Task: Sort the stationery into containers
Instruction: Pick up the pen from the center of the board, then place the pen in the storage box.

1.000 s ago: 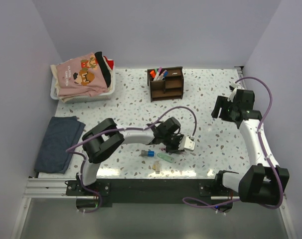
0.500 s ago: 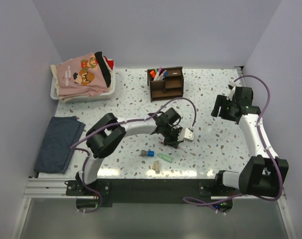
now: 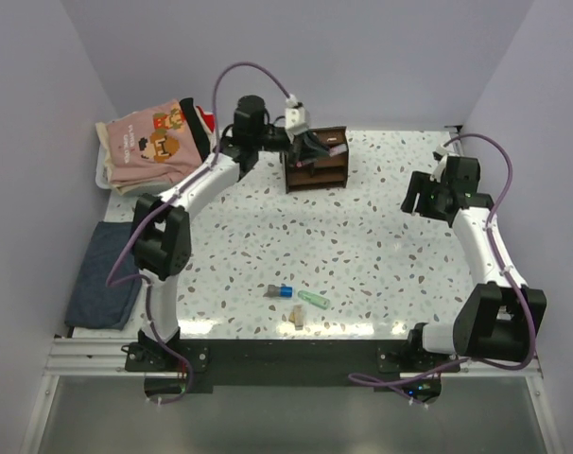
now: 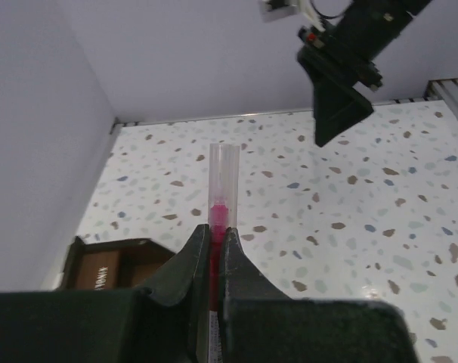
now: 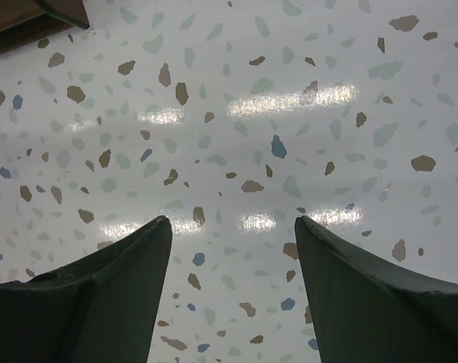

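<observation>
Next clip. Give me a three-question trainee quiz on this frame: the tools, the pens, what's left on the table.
1. True or false: the left tool is shut on a pink pen.
2. How many stationery items lie loose on the table near the arm bases?
3. The right tool is: A open and empty; B gripping something; C hidden from every view.
Key: 1 true. 2 three: blue-capped pen, mint green marker, beige pen. 3 A.
</observation>
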Robot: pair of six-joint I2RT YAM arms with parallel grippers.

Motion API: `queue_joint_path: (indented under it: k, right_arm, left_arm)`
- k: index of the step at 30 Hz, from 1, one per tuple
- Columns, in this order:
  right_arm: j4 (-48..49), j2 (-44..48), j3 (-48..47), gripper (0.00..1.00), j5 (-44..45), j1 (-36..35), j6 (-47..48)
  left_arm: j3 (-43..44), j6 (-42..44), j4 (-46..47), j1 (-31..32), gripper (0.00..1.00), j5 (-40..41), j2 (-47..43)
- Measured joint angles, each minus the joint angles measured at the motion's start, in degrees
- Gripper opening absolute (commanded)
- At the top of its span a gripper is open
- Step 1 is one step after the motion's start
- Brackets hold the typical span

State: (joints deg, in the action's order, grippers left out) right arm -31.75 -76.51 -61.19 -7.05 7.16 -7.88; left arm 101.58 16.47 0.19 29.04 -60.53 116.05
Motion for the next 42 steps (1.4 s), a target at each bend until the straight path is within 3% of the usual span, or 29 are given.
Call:
queue_joint_path:
  k: [2, 4, 7, 14, 42]
  right_arm:
    - [0.61, -0.59, 0.00, 0.70, 0.00, 0.00, 0.00]
    - [1.20, -1.40, 0.00, 0.70, 0.02, 0.00, 0.02]
    - [1.38, -3.06, -0.46, 0.70, 0.04, 0.00, 0.46]
    - [1.20, -5.66, -3.17, 0.70, 0.55, 0.00, 2.47]
    - [-3.08, -17.73, -11.67, 0.70, 6.12, -1.29, 12.59]
  left_arm:
    - [-1.66, -12.39, 19.65, -4.57, 0.00, -1.49, 2.21]
    - [4.35, -20.90, 30.10, -7.61, 0.00, -1.70, 7.93]
    - [10.88, -26.71, 39.45, -9.90, 0.00, -0.11, 15.12]
    - [15.04, -30.56, 46.05, -9.38, 0.00, 1.01, 22.18]
    - [17.53, -46.18, 63.87, -12.81, 0.00, 4.42, 35.15]
